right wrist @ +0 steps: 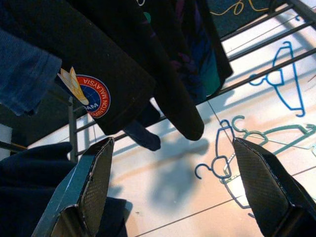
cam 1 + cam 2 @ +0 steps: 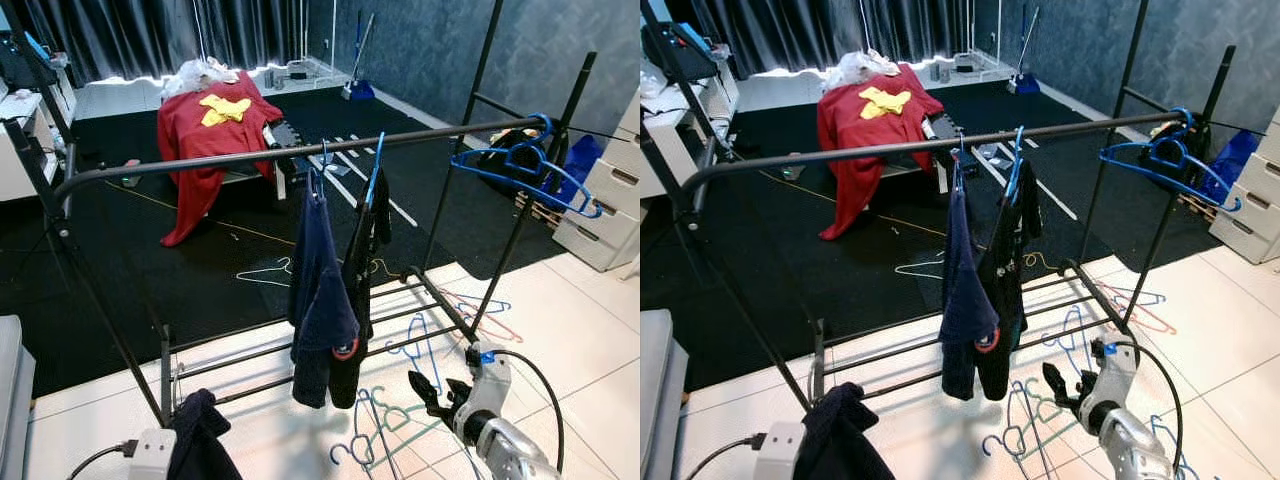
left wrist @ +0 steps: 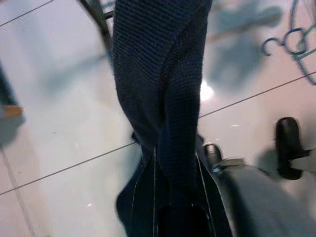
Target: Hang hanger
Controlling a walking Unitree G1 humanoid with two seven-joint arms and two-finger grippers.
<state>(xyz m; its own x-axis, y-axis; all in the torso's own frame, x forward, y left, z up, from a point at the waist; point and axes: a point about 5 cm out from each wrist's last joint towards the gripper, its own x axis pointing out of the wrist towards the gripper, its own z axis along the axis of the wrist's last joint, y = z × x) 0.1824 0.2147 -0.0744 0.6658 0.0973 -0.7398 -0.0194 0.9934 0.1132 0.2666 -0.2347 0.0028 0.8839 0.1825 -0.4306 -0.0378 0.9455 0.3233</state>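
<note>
A black clothes rail (image 2: 250, 157) crosses in front of me. From it hang a navy garment (image 2: 318, 290) and a black garment (image 2: 362, 250), each on a blue hanger. One empty blue hanger sits at the rail's right end. My left gripper (image 3: 170, 207) is low at the front left, shut on a dark navy knit garment (image 2: 200, 430) that drapes over its fingers and hides them. My right gripper (image 1: 172, 145) is low at the front right, open with nothing between its fingers, below and to the right of the hanging clothes.
Loose blue and teal hangers (image 2: 385, 420) lie on the white tiles under the rack's lower bars (image 2: 300, 350). A red garment (image 2: 215, 130) covers a bench on the black carpet behind. White drawers (image 2: 610, 200) stand at the right, and a grey edge (image 2: 12, 400) at the left.
</note>
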